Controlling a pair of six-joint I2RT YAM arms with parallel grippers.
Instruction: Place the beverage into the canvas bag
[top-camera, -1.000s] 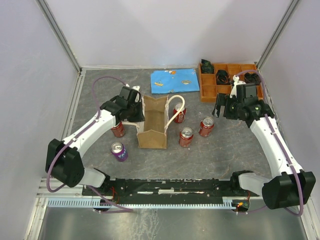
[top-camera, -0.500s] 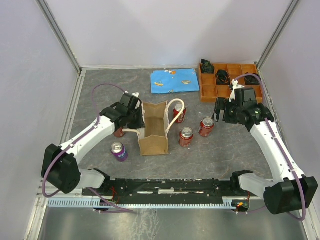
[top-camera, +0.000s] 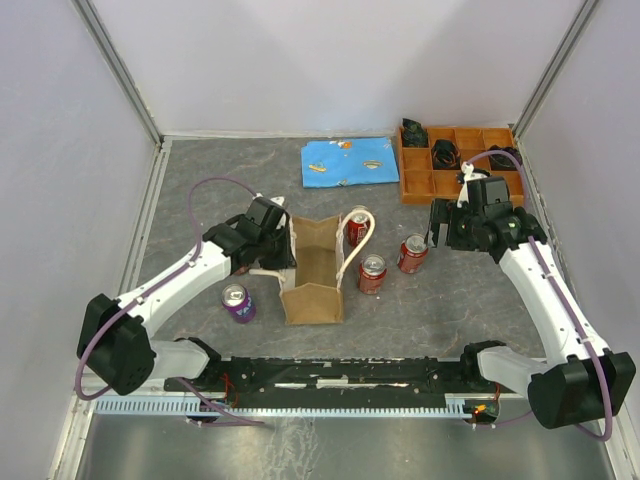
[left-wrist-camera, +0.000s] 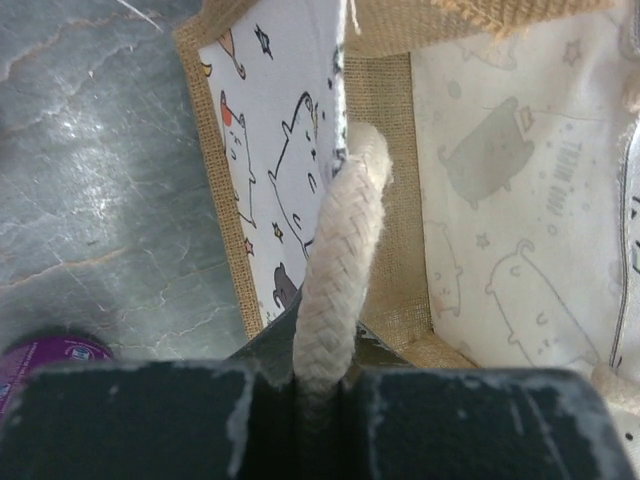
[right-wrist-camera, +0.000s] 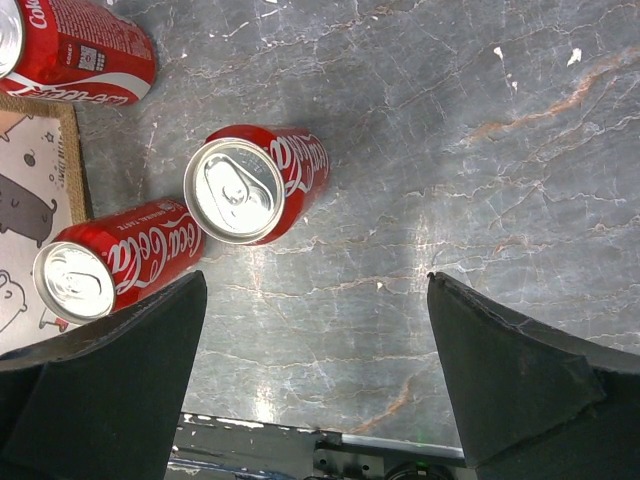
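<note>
My left gripper (left-wrist-camera: 320, 385) pinches the cream rope handle (left-wrist-camera: 335, 260) of the tan canvas bag (top-camera: 312, 288) while my empty, wide-open right gripper (right-wrist-camera: 315, 340) hovers by an upright red cola can (right-wrist-camera: 250, 185) near the bag, which I should grasp next.

A blue cloth (top-camera: 349, 161) lies flat against the far edge of the grey, marble-veined table (top-camera: 200, 150), about midway along it, and carries a few small yellow and orange marks. Just beside it, in the far right corner, sits an orange-brown tray (top-camera: 416, 186) divided into square compartments. Small dark objects (top-camera: 444, 152) rest in several far compartments; what they are cannot be told.
</note>
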